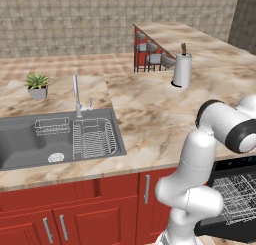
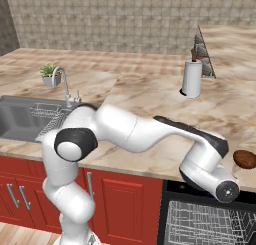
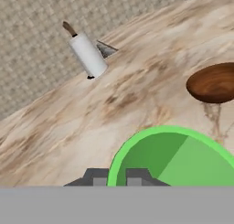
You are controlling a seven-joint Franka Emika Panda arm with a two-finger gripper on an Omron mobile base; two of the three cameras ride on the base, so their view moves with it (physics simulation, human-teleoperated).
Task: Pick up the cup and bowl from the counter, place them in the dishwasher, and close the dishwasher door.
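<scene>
Jaws are clamped tight on the rim of the green cup [image 3: 171, 157], holding it over the worktop [image 3: 114, 118]. The brown wooden bowl [image 3: 214, 83] sits on the marble just beyond it, with the dishwasher [image 2: 210, 221] open below.

A beige-and-brown veined marble surface [image 1: 150, 114] carries a small potted plant [image 1: 37, 85] beside the steel sink [image 1: 30, 144], an upright white paper-towel roll [image 1: 182, 70], and a brown wooden bowl [image 3: 214, 83].
</scene>
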